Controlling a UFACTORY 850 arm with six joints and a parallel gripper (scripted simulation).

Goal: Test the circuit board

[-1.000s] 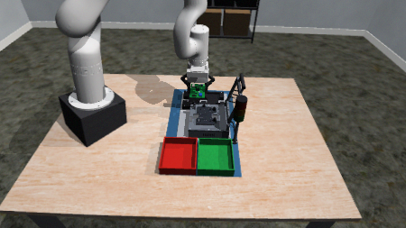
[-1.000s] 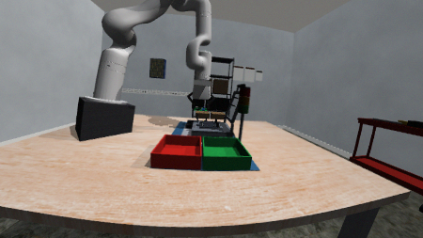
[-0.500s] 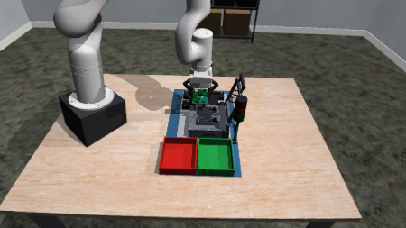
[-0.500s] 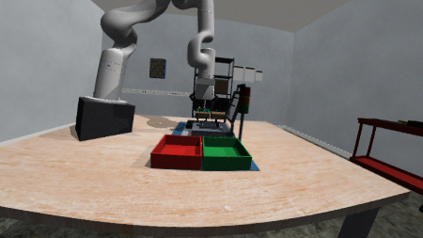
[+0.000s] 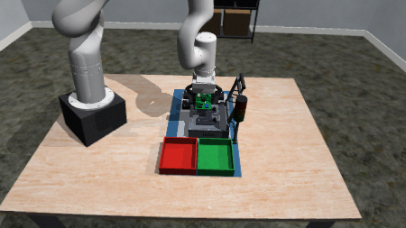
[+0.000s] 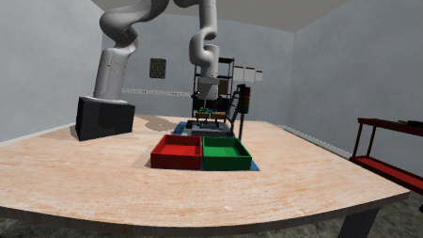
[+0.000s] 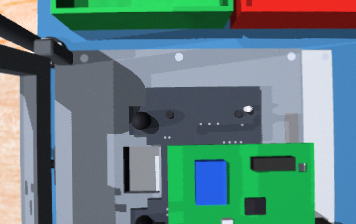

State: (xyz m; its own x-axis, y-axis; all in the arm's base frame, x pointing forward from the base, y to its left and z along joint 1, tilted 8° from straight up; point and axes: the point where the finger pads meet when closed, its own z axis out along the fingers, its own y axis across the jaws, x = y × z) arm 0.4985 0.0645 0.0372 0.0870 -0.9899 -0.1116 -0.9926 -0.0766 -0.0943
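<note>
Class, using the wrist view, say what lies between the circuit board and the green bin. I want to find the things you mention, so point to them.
In the wrist view, part of the tester (image 5: 196,132) (image 6: 211,133) (image 7: 205,95), including its dark bed, then a strip of blue mat (image 5: 172,123) (image 6: 256,166) (image 7: 345,125) beside the bin.

Two bins (image 5: 179,172) (image 5: 216,172) (image 6: 175,162) (image 6: 227,163) (image 7: 295,19) (image 7: 142,19), apparently one circuit board (image 5: 201,104) (image 7: 236,186)

Rm evenly lit, dim corners; arm shadow on tabletop (image 5: 271,181) (image 6: 141,194); pics slightly soft.
</note>
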